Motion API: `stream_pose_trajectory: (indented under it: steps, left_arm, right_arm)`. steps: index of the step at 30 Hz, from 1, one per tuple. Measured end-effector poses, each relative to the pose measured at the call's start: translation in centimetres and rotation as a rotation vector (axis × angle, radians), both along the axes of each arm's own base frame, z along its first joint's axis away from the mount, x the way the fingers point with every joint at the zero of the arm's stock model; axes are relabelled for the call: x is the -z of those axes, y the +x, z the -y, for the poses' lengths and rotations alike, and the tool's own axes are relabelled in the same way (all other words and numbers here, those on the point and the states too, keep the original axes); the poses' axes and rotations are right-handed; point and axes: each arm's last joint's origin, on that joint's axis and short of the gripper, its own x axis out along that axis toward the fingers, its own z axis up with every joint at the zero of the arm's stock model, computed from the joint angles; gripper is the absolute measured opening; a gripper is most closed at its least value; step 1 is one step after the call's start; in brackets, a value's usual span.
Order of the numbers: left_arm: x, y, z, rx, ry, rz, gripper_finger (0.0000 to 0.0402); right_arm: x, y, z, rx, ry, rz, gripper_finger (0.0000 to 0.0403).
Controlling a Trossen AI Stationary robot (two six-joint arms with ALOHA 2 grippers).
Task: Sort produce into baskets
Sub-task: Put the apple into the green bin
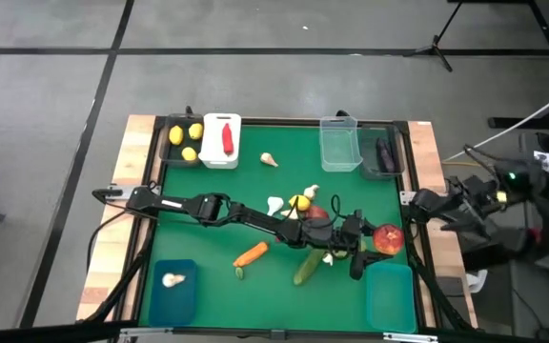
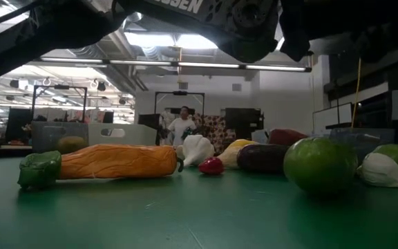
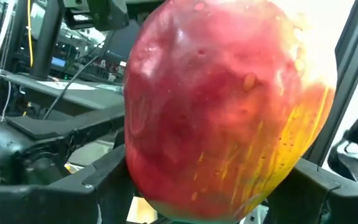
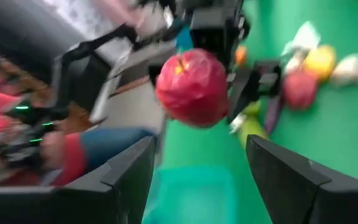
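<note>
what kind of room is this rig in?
Likely a robotics lab or workshop. The low view shows an open ceiling with strip lights, metal racks and a person standing far back. The high view shows a tripod on bare concrete floor beside the table.

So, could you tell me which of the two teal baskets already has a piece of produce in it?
The teal basket at the table's near-left corner: a white garlic bulb lies inside it. The other teal basket, near-right beside the left gripper holding the red fruit, shows nothing inside.
</note>
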Motion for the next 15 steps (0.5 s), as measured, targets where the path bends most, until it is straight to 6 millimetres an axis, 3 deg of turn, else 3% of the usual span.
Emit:
stream_pose_trajectory:
  steps: [4,7,12,15]
  left_arm:
    - [0.1,0.0,0.0,0.003,-0.006,-0.014,0.0287]
    - [0.1,0.0,0.0,0.002,-0.006,-0.013,0.0287]
    - [0.1,0.0,0.1,0.018,-0.011,-0.014,0.0287]
    - [0.1,0.1,-0.3,0.015,-0.011,-0.013,0.0287]
  right_arm:
    - [-0.8,2.1,1.8,-0.052,0.093,-0.113,0.0253]
    - [0.1,2.8,2.1,0.012,0.044,-0.113,0.0253]
    - [2.9,1.0,0.1,0.226,-0.072,0.029,0.0253]
    - [3.1,1.0,-0.9,0.238,-0.066,0.117,0.0253]
